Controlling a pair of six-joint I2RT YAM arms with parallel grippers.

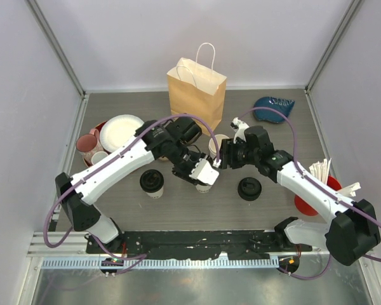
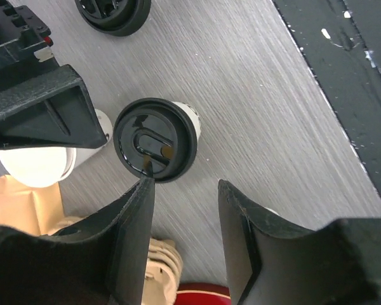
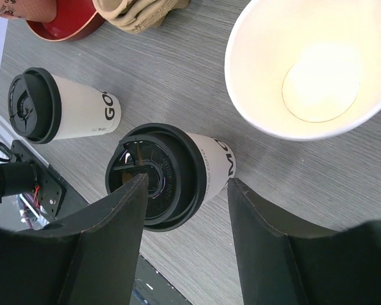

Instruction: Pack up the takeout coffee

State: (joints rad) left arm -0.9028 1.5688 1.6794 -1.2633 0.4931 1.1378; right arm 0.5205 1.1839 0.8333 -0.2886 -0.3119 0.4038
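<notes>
Right gripper (image 3: 187,182) above lidded cup (image 3: 213,159)

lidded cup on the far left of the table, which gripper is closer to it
Left. The left gripper hovers to the right of that cup, above the other lidded cup. The right gripper sits farther right, beside the open cup.

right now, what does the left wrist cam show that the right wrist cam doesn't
Only the left wrist: the loose black lid at the top edge, and the right arm's jaws coming in from the left.
Only the right wrist: a second lidded cup off to the left, and the empty inside of the open white cup.
Both: the same lidded cup just beyond that camera's own open jaws, on the grey woodgrain table.
</notes>
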